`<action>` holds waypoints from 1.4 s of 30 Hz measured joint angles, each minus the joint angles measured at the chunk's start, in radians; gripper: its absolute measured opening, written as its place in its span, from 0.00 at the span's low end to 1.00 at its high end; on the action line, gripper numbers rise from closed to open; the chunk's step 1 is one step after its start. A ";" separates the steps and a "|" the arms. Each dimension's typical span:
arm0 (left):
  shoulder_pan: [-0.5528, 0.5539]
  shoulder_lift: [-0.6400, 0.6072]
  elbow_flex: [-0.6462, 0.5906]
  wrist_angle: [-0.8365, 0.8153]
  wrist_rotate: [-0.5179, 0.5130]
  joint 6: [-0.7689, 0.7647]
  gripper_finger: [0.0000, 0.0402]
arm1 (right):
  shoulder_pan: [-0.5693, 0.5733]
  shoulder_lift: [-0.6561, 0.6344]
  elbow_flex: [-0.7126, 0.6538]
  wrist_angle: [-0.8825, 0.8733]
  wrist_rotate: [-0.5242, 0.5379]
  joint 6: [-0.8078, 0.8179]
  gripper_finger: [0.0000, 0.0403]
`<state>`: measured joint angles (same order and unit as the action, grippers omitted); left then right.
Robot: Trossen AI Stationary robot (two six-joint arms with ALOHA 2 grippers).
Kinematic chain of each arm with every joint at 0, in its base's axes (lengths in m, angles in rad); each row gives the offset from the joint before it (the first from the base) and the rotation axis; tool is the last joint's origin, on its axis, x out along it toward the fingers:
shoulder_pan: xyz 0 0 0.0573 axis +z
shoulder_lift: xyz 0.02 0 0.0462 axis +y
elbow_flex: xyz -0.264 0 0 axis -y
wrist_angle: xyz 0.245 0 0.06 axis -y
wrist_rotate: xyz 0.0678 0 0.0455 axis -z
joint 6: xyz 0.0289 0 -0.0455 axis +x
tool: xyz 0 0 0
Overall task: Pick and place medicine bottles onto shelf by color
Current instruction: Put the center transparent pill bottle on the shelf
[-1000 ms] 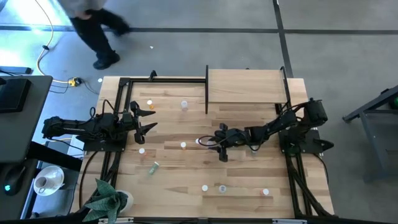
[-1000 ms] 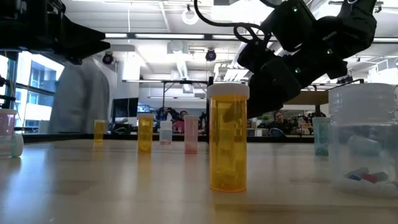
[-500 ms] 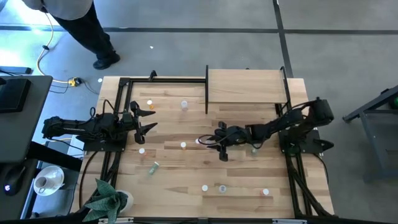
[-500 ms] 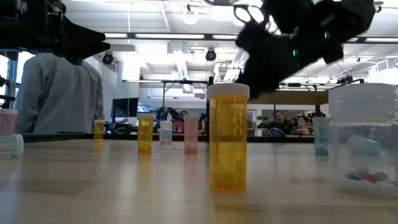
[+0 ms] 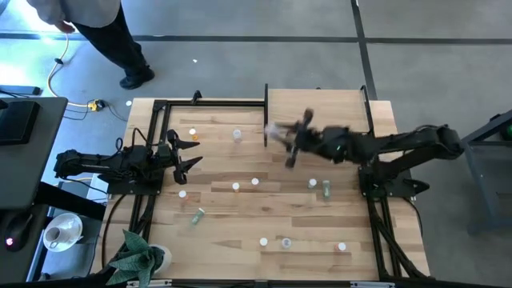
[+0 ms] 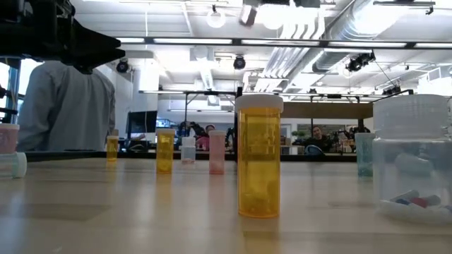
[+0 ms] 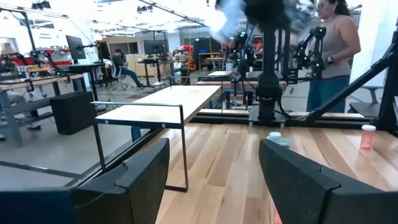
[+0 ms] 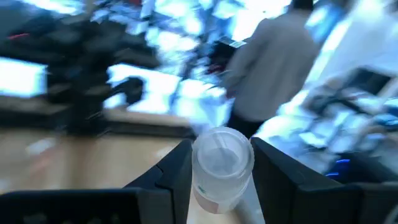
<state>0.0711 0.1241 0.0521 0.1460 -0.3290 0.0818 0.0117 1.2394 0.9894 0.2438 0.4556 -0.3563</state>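
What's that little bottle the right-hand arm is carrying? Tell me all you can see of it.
The bottle is a small cylinder with a white cap; its body looks pale, pinkish low down. The right gripper clamps it between two dark fingers, cap end pointing upward. From above, it is blurred, carried in the air at the pale-wood shelf edge.

bottle (image 8: 222, 167): clear, white cap | held aloft beside shelf (image 5: 320, 112) edge

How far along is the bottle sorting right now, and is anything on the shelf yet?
Done: nothing shows on the shelf yet. In hand: the right gripper is shut on a white-capped bottle, raised near the shelf's left edge. Left: about ten bottles stand or lie scattered on the table, including one lying on its side. The left gripper waits open at the table's left side.
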 joint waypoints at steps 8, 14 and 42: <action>0.000 0.000 0.000 -0.007 -0.006 0.000 0.59 | -0.224 0.004 0.174 -0.094 0.003 0.027 0.31; 0.000 0.000 0.000 -0.008 -0.008 0.000 0.59 | -0.413 0.004 0.161 -0.189 -0.140 0.239 0.31; 0.000 0.000 0.000 -0.010 -0.023 0.000 0.59 | -0.608 0.359 0.165 -0.283 -0.414 0.402 0.31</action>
<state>0.0715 0.1241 0.0517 0.1360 -0.3519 0.0818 -0.5961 1.5986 1.1540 -0.0394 0.0419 0.0456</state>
